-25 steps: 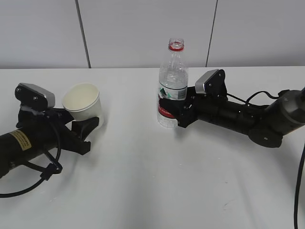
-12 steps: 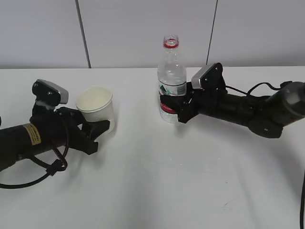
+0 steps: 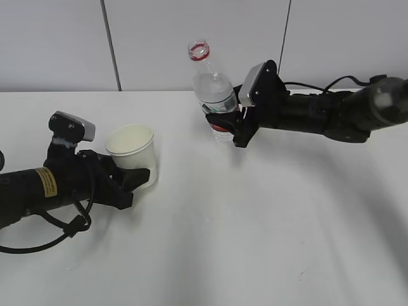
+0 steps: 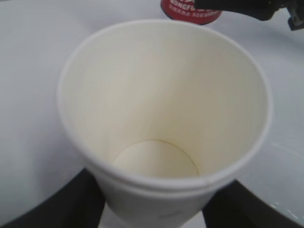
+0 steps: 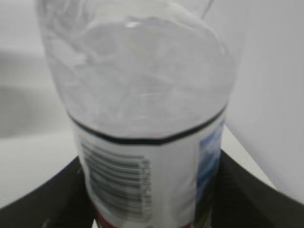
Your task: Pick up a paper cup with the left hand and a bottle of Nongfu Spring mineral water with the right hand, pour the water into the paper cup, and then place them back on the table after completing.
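Observation:
My left hand's gripper [image 3: 139, 175] is shut on the white paper cup [image 3: 132, 153], holding it upright by its lower wall just above the table [image 3: 255, 217]. In the left wrist view the cup [image 4: 164, 109] is empty and dry, with black fingers [image 4: 71, 199] on both sides. My right hand's gripper [image 3: 224, 124] is shut on the water bottle [image 3: 211, 95], lifted off the table and tilted with its open red-ringed neck leaning left. The right wrist view shows the bottle [image 5: 147, 118] between the fingers [image 5: 242, 190], with clear water inside. The bottle's red label base shows in the left wrist view [image 4: 190, 10].
A grey panelled wall [image 3: 191, 38] stands behind the table. Black cables [image 3: 57, 236] trail from the left arm and the right arm [image 3: 325, 83].
The right gripper has lifted the bottle off the table, moved it left and tilted its neck to the left. The left gripper has brought the cup to the right and held it about level.

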Controlling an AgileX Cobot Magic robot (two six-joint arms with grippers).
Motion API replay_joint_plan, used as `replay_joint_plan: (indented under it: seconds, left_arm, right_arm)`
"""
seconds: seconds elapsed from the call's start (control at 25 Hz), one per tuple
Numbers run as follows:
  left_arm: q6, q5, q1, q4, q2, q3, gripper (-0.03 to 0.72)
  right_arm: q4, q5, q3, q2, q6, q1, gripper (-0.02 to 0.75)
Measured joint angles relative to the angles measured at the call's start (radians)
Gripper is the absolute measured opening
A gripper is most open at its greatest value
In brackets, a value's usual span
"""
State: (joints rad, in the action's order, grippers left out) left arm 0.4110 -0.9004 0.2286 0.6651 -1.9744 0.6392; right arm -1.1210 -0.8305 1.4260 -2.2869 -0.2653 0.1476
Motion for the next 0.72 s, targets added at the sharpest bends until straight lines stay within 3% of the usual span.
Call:
replay_joint_plan:
  seconds: [0.28, 0.72]
  left_arm:
    - [0.124, 0.105, 0.0, 0.122, 0.0, 0.086, 0.375]
    - [0.138, 0.165, 0.0, 0.158, 0.042, 0.131, 0.372]
  right_arm:
    - [-0.089, 0.172, 0.109, 0.0, 0.003, 0.082, 0.446]
    - [-0.137, 0.271, 0.136, 0.0, 0.202, 0.119, 0.445]
